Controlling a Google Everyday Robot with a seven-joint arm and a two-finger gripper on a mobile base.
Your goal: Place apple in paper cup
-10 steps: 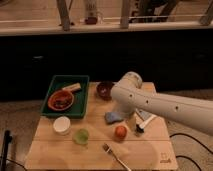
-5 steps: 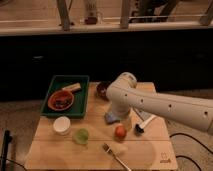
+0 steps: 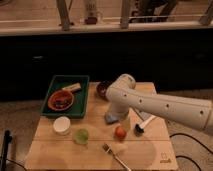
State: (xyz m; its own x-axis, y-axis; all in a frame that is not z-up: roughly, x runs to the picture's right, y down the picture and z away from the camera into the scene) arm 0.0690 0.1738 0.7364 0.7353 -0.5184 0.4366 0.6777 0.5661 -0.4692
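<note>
The apple (image 3: pixel 120 132), small and red-orange, lies on the wooden table, right of centre near the front. The white paper cup (image 3: pixel 62 125) stands upright at the front left, well apart from the apple. My white arm reaches in from the right, and its gripper (image 3: pixel 123 120) hangs above and behind the apple, partly hidden by the wrist. I cannot tell whether it touches the apple.
A translucent green cup (image 3: pixel 81 135) stands between the paper cup and the apple. A green tray (image 3: pixel 80 82) at the back left holds an orange-red bowl (image 3: pixel 61 100). A dark bowl (image 3: pixel 102 89), a blue-grey cloth (image 3: pixel 110 118), a black-headed brush (image 3: pixel 141 128) and a fork (image 3: pixel 116 155) lie around.
The arm has shifted a little to the left and down, toward the apple. The apple and the cups have not moved.
</note>
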